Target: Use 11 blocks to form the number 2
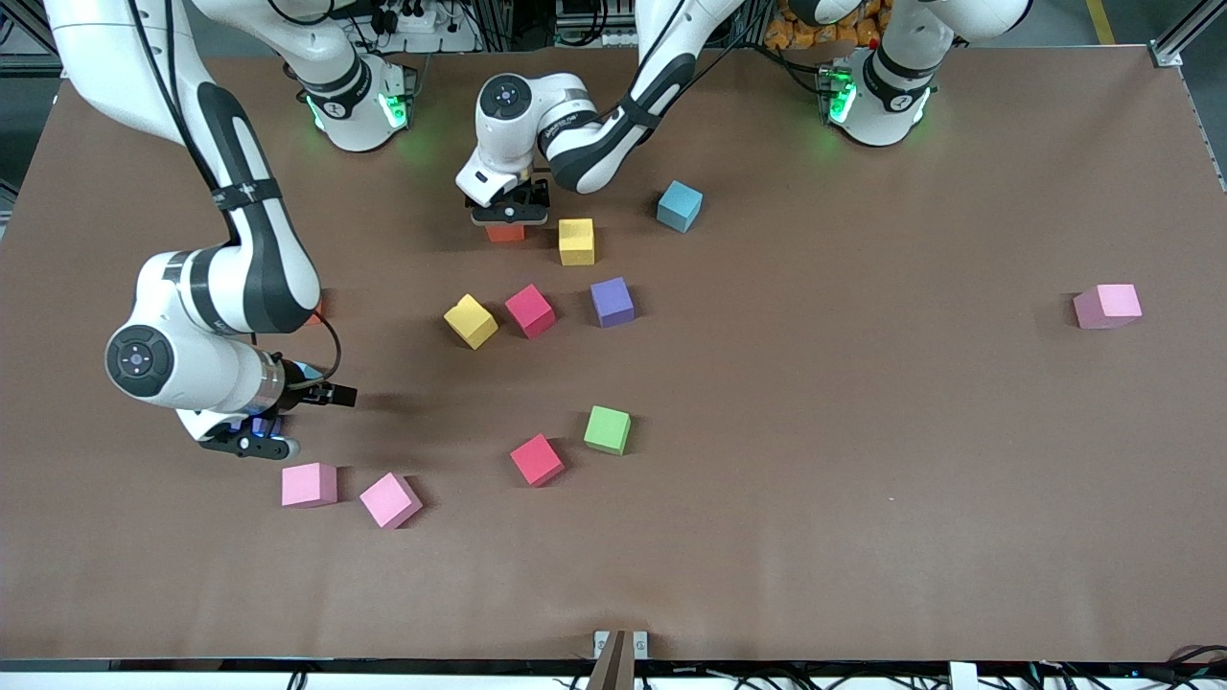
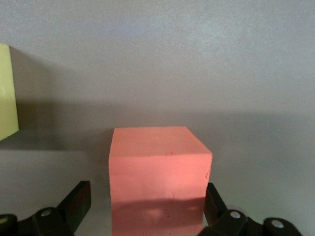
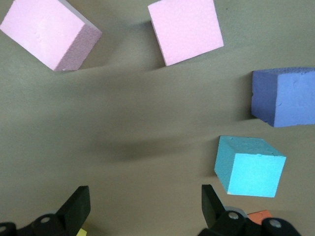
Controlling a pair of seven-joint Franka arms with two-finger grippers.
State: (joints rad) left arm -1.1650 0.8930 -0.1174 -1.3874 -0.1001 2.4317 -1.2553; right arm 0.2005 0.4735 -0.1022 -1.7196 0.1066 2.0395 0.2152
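The left hand stands released astride an orange block, a yellow block at its three o'clock. The right hand waits released, pink blocks at its five o'clock.

The left gripper sits low over one block near the robots' bases, with a finger on each side of it. A second block lies just beside it, toward the left arm's end. A row of three lies nearer the front camera. Nearer still is a pair, close by the right gripper, which hangs over the table. A lone block lies well apart, at the left arm's end.
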